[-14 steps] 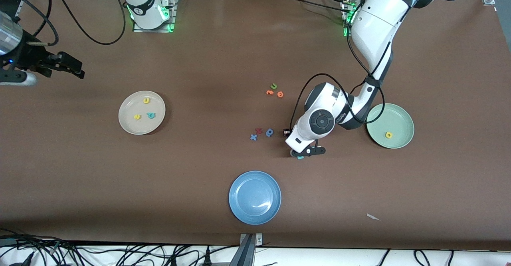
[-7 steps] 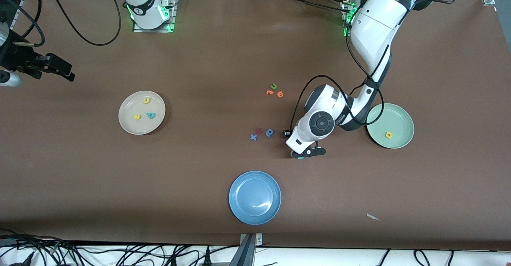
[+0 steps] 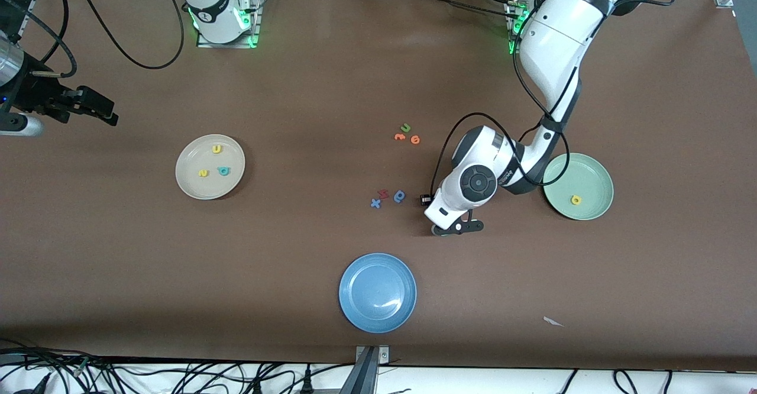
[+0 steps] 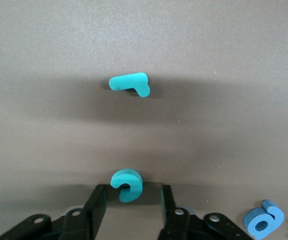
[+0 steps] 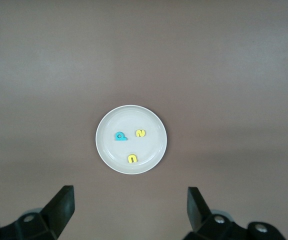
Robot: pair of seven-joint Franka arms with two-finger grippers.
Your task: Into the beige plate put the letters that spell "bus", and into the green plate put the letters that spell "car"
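A teal c [image 4: 127, 185] lies on the brown table between the fingers of my left gripper [image 4: 133, 191], which is open with a gap on each side of the letter. A teal r [image 4: 130, 83] lies a little way off. In the front view the left gripper [image 3: 454, 228] is down at the table and hides the c. The green plate [image 3: 591, 172] holds a yellow a [image 3: 575, 200]. The beige plate [image 3: 195, 187] holds a yellow u [image 3: 217, 149], a yellow s [image 3: 203, 173] and a teal b [image 3: 223, 171]. My right gripper [image 3: 105, 109] hangs open over the right arm's end of the table, and its wrist view shows the beige plate [image 5: 149, 145].
A blue plate [image 3: 378, 292] sits nearest the front camera. A blue x [image 3: 375, 203], a red s [image 3: 383, 193] and a blue round letter [image 3: 400, 196] lie beside the left gripper. A green u [image 3: 406, 128] and two orange letters [image 3: 407, 138] lie farther from the camera. A paper scrap [image 3: 553, 322] lies near the front edge.
The left gripper's jaws have narrowed around the teal c, and the gripper now hides the letter in the front view. The right gripper drifted slightly over its end of the table.
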